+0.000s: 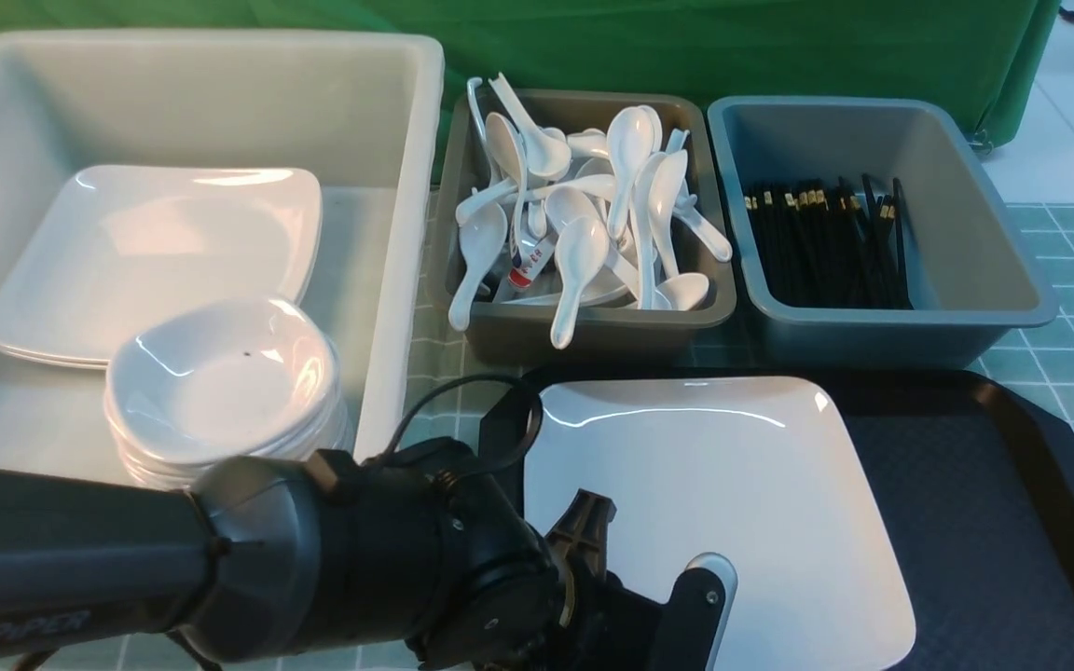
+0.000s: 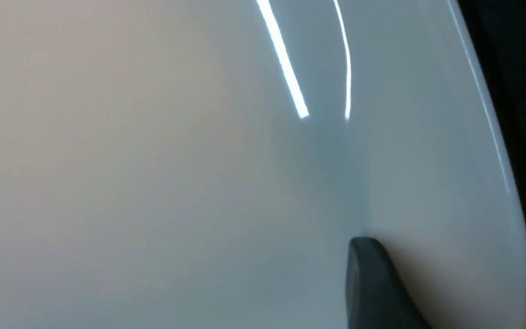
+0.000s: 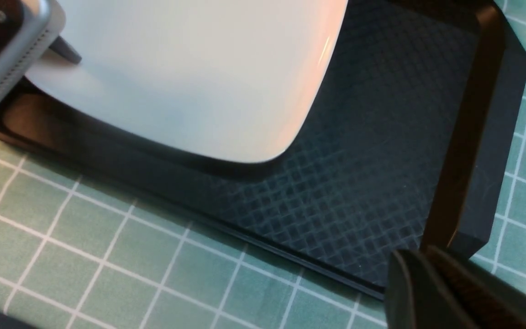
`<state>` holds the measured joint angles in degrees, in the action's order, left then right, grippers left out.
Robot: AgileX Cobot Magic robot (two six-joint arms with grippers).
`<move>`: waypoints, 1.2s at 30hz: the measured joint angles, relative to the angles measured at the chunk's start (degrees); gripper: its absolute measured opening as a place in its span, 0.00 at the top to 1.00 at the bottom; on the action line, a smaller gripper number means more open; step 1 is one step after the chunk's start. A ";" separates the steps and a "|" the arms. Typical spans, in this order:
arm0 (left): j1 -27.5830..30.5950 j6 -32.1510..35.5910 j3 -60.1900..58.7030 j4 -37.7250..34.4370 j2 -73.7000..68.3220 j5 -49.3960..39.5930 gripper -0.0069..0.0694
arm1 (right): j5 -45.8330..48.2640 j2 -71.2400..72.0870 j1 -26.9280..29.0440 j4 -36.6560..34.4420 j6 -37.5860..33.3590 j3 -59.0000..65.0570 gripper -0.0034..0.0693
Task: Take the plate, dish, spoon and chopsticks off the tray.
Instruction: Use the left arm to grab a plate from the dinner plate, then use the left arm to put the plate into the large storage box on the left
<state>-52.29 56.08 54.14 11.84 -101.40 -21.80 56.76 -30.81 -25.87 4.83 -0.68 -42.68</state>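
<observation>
Clearing the plate [image 1: 733, 485]: left gripper [image 1: 654, 545] at its near-left edge, grip unclear, right gripper [image 3: 420, 281] closed empty; next, pinch the rim firmly and lift toward the far-left white tub [image 1: 406, 280].

My left arm [image 1: 127, 550] was matte black with rounded grey joint housings and pale PiPER lettering [image 1: 38, 626]. A black cable [image 1: 490, 376] looped over its wrist.

The only readable lettering is "PiPER", printed in pale letters on the dark casing of the left arm [image 1: 71, 550], over the tabletop's near left corner. In the spoon tub [image 1: 593, 326] by the far edge lies a small red-and-white label [image 1: 522, 273]; its print is too small to read.
</observation>
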 joint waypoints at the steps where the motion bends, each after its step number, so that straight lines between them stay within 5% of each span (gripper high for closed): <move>1: -0.07 -0.30 0.00 0.21 0.00 0.09 0.60 | 0.00 0.00 0.00 0.00 0.00 0.00 0.86; 10: -3.46 -5.71 0.09 2.52 2.87 -1.96 0.69 | 0.00 0.00 0.00 0.00 0.00 0.00 0.85; 17: -10.93 -11.59 -0.03 0.60 15.36 -6.86 0.86 | -0.06 0.00 0.00 0.00 0.00 0.00 0.83; 30: -11.17 -13.78 -0.32 -1.96 25.79 -8.60 0.88 | -2.84 0.00 0.00 4.40 1.95 -3.22 0.83; 36: -11.17 -14.78 -0.75 -2.57 32.68 -7.34 0.87 | -3.27 0.09 0.00 12.45 9.16 -9.81 0.84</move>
<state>-63.46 41.30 53.39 9.27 -68.72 -29.15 53.50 -30.72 -25.87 17.28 8.47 -52.49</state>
